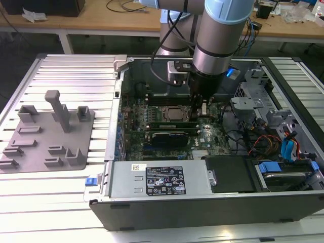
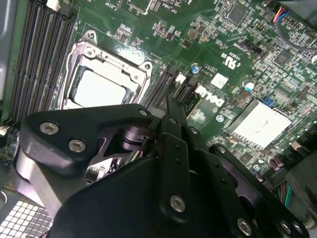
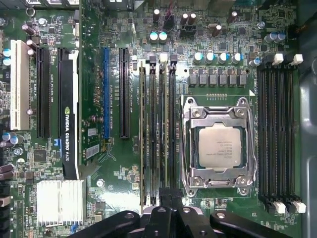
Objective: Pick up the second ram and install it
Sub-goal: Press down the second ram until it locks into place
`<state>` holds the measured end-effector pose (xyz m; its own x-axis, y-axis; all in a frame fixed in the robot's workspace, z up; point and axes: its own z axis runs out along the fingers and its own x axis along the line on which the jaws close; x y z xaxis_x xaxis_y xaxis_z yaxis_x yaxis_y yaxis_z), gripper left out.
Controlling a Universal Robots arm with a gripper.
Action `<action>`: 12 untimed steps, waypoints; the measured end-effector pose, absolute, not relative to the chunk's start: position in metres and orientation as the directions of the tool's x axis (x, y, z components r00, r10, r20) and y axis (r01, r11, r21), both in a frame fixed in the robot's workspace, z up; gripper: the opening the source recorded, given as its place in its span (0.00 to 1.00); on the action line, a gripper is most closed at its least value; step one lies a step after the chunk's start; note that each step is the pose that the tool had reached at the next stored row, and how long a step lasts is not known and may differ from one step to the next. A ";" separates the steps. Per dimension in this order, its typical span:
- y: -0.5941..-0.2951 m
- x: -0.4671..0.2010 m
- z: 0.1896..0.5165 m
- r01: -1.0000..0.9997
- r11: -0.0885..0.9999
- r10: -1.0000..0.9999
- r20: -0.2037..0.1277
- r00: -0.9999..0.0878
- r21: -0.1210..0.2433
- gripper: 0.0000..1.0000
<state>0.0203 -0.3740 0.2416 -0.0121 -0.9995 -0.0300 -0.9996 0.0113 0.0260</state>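
While gripper (image 1: 201,110) hovers over motherboard (image 1: 174,132), fingers shut; one processor (image 3: 219,146).

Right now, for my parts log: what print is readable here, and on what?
Black card: white lettering along its edge, a brand and model, not quoted here.
Motherboard: white printed logo, not quoted here.
Processor: print too small to read.
Power supply label: print too small to read.

White lettering runs along the black card (image 3: 69,134) in the first wrist view. A white logo marks the motherboard (image 2: 210,96) in the second wrist view. A black printed label (image 1: 166,179), too small to make out, sits on the power supply (image 1: 121,179), lower middle of the exterior view.
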 end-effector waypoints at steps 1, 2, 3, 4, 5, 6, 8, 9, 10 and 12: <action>-0.374 0.017 0.242 -1.000 0.011 -0.999 -0.030 -0.012 0.026 0.08; -0.374 0.014 0.242 -1.000 0.011 -0.999 -0.030 -0.012 0.026 0.08; -0.374 0.013 0.242 -1.000 0.011 -0.999 -0.030 -0.012 0.026 0.08; -0.374 0.008 0.242 -1.000 0.011 -0.999 -0.030 -0.012 0.026 0.08; -0.374 0.002 0.242 -1.000 0.011 -0.999 -0.030 -0.012 0.026 0.08; -0.374 -0.001 0.242 -1.000 0.011 -0.999 -0.030 -0.012 0.026 0.08; -0.374 -0.012 0.242 -1.000 0.011 -0.999 -0.030 -0.012 0.026 0.08; -0.374 -0.017 0.242 -1.000 0.011 -0.999 -0.030 -0.012 0.026 0.08; -0.374 -0.023 0.242 -1.000 0.011 -0.999 -0.030 -0.012 0.026 0.08; -0.374 -0.031 0.241 -1.000 0.011 -0.999 -0.030 -0.012 0.026 0.08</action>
